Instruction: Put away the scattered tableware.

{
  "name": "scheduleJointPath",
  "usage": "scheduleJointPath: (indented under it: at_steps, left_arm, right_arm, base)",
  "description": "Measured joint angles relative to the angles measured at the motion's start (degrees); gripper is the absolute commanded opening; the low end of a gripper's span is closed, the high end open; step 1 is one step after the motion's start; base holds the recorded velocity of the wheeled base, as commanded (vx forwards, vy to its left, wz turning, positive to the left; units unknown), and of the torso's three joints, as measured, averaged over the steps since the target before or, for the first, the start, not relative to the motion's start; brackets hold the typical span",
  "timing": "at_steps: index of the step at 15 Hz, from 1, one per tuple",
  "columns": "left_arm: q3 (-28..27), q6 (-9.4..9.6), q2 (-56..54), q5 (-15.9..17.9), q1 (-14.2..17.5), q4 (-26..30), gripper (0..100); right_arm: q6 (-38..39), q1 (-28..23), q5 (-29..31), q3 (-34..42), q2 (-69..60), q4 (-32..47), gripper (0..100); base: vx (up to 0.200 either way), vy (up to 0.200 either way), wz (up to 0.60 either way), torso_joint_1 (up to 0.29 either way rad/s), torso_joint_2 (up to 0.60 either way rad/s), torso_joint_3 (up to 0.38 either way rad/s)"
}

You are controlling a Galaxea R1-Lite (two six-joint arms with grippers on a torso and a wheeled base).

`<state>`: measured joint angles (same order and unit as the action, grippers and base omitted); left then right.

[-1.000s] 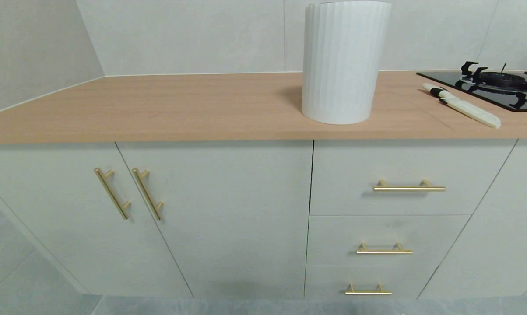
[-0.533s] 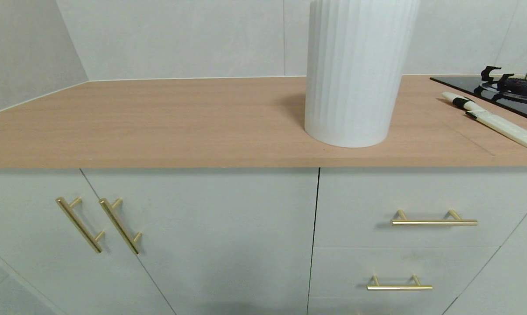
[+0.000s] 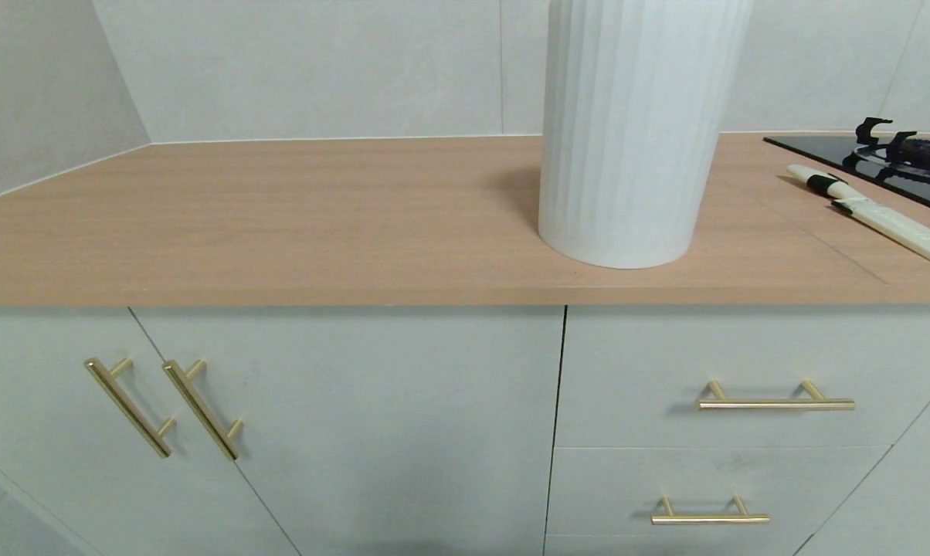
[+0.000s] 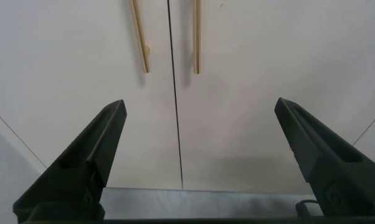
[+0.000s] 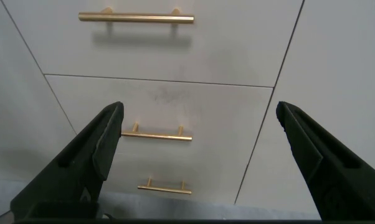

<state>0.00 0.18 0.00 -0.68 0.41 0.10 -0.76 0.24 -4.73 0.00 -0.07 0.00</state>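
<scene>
A cream-handled knife [image 3: 882,218] with a black band lies on the wooden countertop [image 3: 280,224] at the far right, beside the hob. A tall white ribbed container [image 3: 627,131] stands on the counter right of centre, near the front edge. My left gripper [image 4: 200,124] is open, low in front of the cabinet doors with two gold handles [image 4: 141,37]. My right gripper [image 5: 197,134] is open too, facing the drawer fronts and their gold handles [image 5: 136,18], with nothing between its fingers.
A black gas hob [image 3: 905,158] with a burner grate fills the counter's far right corner. Below the counter are two doors with slanted gold handles [image 3: 198,409] on the left and a stack of drawers [image 3: 774,403] on the right. Tiled walls close the back and left.
The head camera has moved closer to the counter, so the container, knife and handles look larger and sit lower in the picture. Nothing on the counter has shifted.
</scene>
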Motion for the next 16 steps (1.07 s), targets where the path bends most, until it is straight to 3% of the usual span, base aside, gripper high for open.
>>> scheduleJointPath:
  at_steps: [12,16]
  left_arm:
    - [0.0,-0.07,0.0,0.0,0.0,0.0,100]
    - [0.0,-0.09,0.0,0.0,0.0,0.0,100]
  right_arm:
    - [0.0,0.0,0.0,0.0,0.0,0.0,100]
    - [0.0,0.0,0.0,0.0,0.0,0.0,100]
  base:
    - [0.000,0.000,0.00,0.000,0.00,0.000]
    - [0.000,-0.200,0.00,0.001,0.00,0.004]
